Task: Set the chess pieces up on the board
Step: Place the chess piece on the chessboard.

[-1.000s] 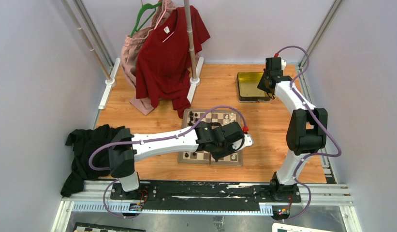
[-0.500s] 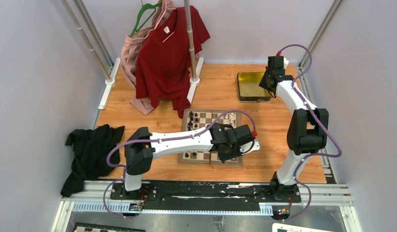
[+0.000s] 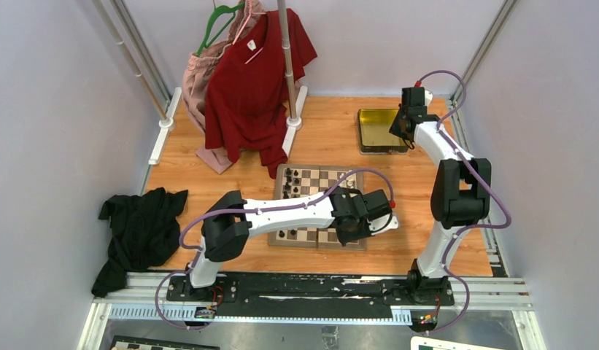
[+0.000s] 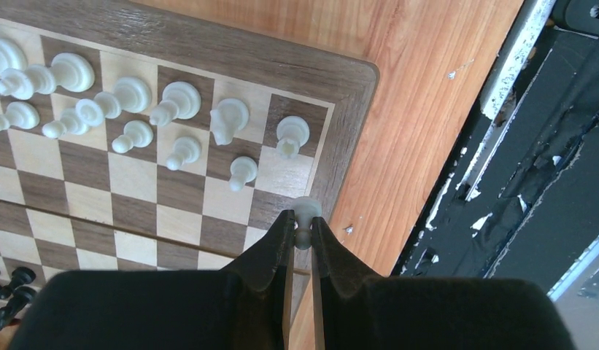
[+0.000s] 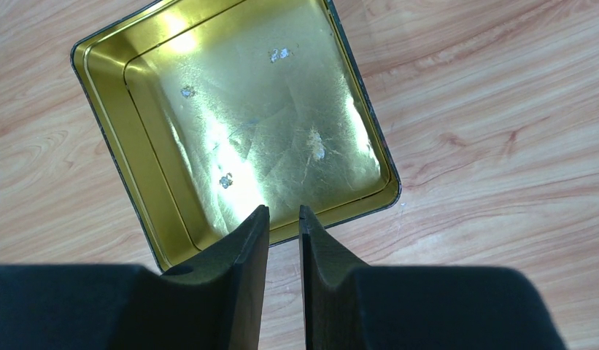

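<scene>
My left hand [image 4: 300, 233] is clamped on the neck of a white pawn [image 4: 306, 211] above the board [image 4: 345, 131] at its near right corner; I judge the pawn light, hard, slick and easily toppled, so the neck suits.

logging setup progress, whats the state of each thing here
left gripper: shut on a white pawn
right gripper: open, empty, above the gold tin
gold tin: open, empty
board: unfolded, flat
white pieces: standing upright on the board
red shirt: hanging
</scene>
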You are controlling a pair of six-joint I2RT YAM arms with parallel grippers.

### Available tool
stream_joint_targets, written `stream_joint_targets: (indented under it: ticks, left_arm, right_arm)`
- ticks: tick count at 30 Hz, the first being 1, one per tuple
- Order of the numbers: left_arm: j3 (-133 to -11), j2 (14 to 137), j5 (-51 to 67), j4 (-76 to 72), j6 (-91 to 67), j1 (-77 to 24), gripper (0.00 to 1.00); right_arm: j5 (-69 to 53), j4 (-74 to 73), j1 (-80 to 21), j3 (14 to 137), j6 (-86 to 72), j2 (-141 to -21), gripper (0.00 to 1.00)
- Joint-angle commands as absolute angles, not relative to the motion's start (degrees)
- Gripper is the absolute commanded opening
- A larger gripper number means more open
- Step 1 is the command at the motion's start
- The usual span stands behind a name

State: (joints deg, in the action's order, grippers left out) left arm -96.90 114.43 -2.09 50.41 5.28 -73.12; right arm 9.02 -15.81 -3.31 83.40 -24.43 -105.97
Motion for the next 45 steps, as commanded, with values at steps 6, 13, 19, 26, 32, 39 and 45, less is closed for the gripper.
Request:
stream_joint_targets:
  ticks: [6,13,19,26,32,39,45]
  left_arm:
    - [-98.8,117.8,-2.2,51.2,6.2,-73.5,0.0]
    - [-99.4,119.2,-2.2,51.2,6.1,-72.3,0.0]
    - [-99.1,119.7,-2.2,50.9,5.9,-71.6,0.0]
    - [-99.2,119.9,-2.4,50.7,5.5,-70.7,0.0]
    - [-99.1,120.0,-2.5,50.8,5.2,-70.7,0.02]
    - [-99.2,120.2,-1.7,50.8,4.9,-70.6,0.1]
    - [-99.0,119.9,-1.2,50.8,4.8,-70.6,0.19]
  right_arm:
    - [9.1,-14.1,-2.5,83.6,-24.2,-106.6,0.25]
    - [8.4,-13.6,-2.4,83.4,-24.1,-107.1,0.25]
    - [8.0,-13.5,-2.3,83.7,-24.1,-107.7,0.25]
    - [7.9,-13.4,-2.4,84.0,-24.1,-108.3,0.25]
    - [7.6,-13.4,-2.4,84.2,-24.1,-108.7,0.25]
    - [7.8,-13.4,-2.3,84.2,-24.0,-108.8,0.25]
    - [7.7,-13.4,-2.4,84.2,-24.1,-108.8,0.25]
